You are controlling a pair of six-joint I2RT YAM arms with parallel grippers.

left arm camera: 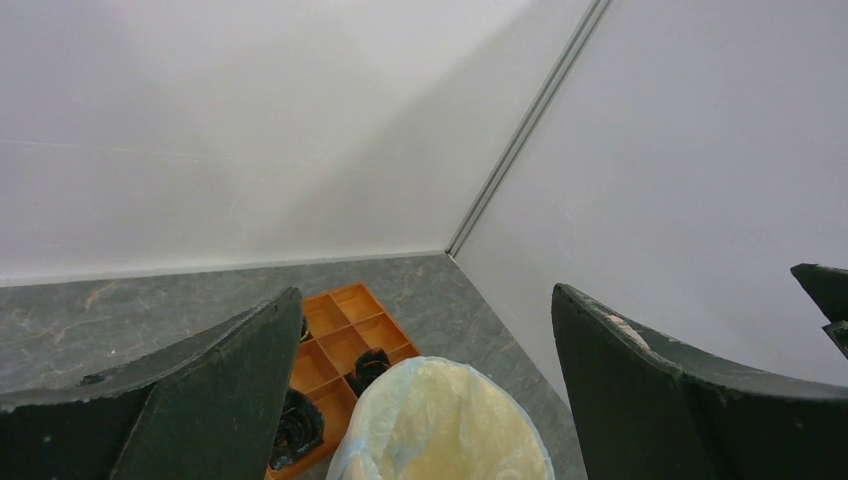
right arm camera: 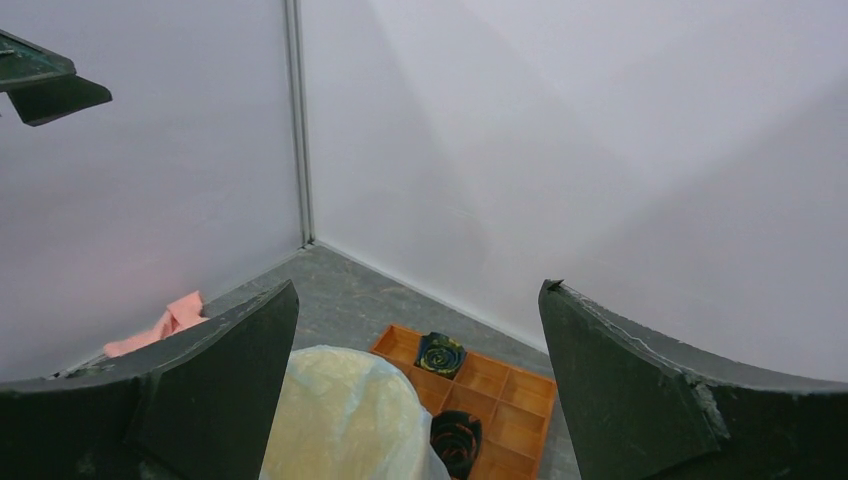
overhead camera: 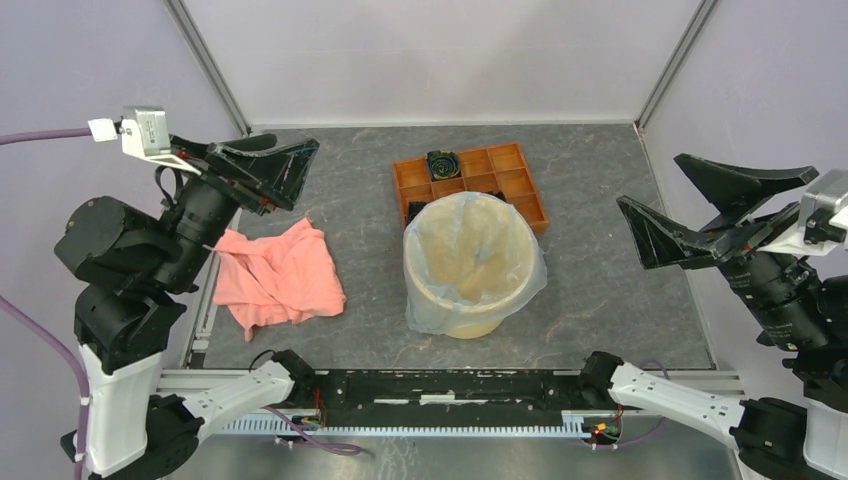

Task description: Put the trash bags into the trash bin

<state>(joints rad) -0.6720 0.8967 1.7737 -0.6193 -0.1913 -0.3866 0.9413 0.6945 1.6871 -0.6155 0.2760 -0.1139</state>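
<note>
Down at the near edge, a black rail (overhead camera: 450,385) runs between the two arm bases. Just beyond it, about mid-table, stands the trash bin (overhead camera: 480,326), a round yellow-tan bucket, upright. The trash bag (overhead camera: 427,305) is in it as a liner. The pale blue film covers the inside, folds over the rim and hangs down the outer wall. It hangs lowest on the left side and puffs out a little on the right. Both wrist cameras look down on the same lined opening (left arm camera: 440,420) (right arm camera: 345,415).

Right behind the bin, touching or nearly so, lies an orange compartmented tray (overhead camera: 508,160). One far compartment holds a dark coiled item (overhead camera: 442,163). More dark items sit in the compartments closest to the bin, partly hidden by its rim.

To the left of the bin, clear of it, a salmon-pink cloth (overhead camera: 280,275) lies crumpled on the grey marbled table (overhead camera: 600,280), near the left arm.

Neither tool touches anything. The left gripper (overhead camera: 285,165) (left arm camera: 425,295) is raised at the left side, above the far end of the cloth. Its jaws are spread wide with nothing between them. The right gripper (overhead camera: 650,180) (right arm camera: 418,285) is raised at the right edge, well apart from the bin, jaws likewise wide and empty. Each points inward toward the bin.
</note>
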